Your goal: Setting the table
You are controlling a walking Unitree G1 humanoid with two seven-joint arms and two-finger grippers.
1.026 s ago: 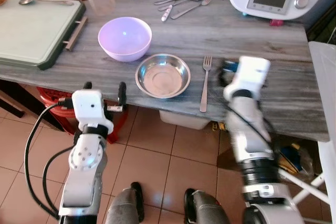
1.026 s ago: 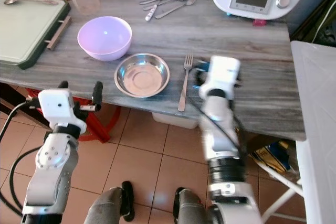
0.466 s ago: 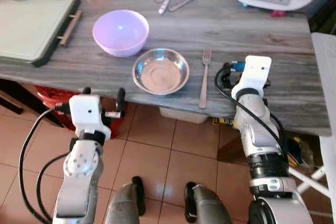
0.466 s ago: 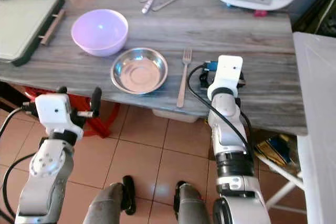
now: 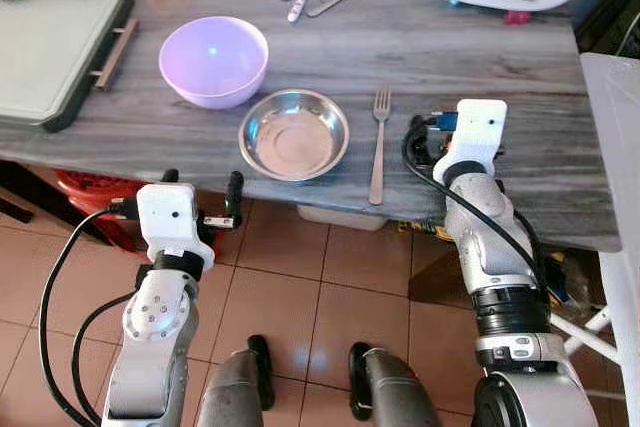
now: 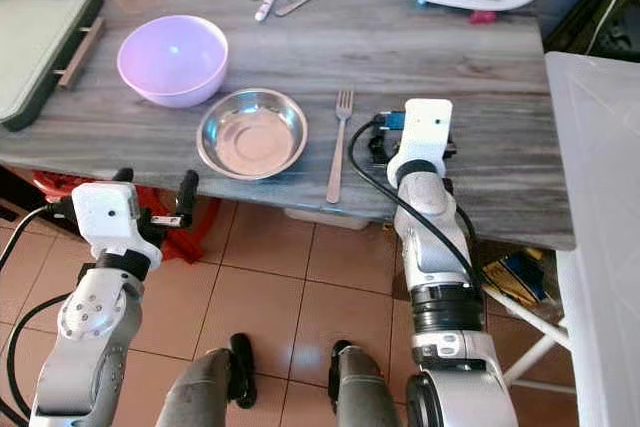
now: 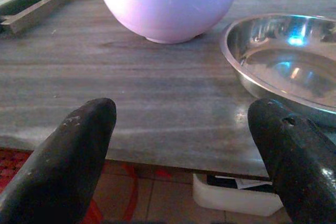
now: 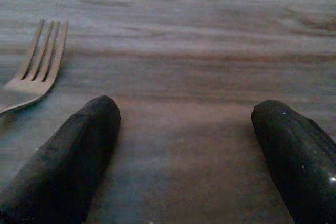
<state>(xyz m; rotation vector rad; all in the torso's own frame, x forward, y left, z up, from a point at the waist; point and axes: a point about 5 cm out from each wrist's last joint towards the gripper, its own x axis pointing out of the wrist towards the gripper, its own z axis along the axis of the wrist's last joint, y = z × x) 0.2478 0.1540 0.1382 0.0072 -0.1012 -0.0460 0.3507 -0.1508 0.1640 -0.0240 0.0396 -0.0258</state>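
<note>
A grey wood-grain table (image 5: 500, 57) is set over a floor (image 5: 320, 297) of terracotta tiles. A white surface (image 6: 600, 197) is seen beside the table.

Fork (image 5: 378, 144) right of steel bowl (image 5: 294, 134)

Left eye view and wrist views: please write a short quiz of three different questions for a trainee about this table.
1. True or false: the fork lies inside the steel bowl.
2. Which gripper is over the table? A) left B) right
3. Fill in: the left gripper has its fingers ____.

Key: 1 false, the fork lies beside the bowl. 2 B, the right gripper, open, beside the fork. 3 open.
</note>
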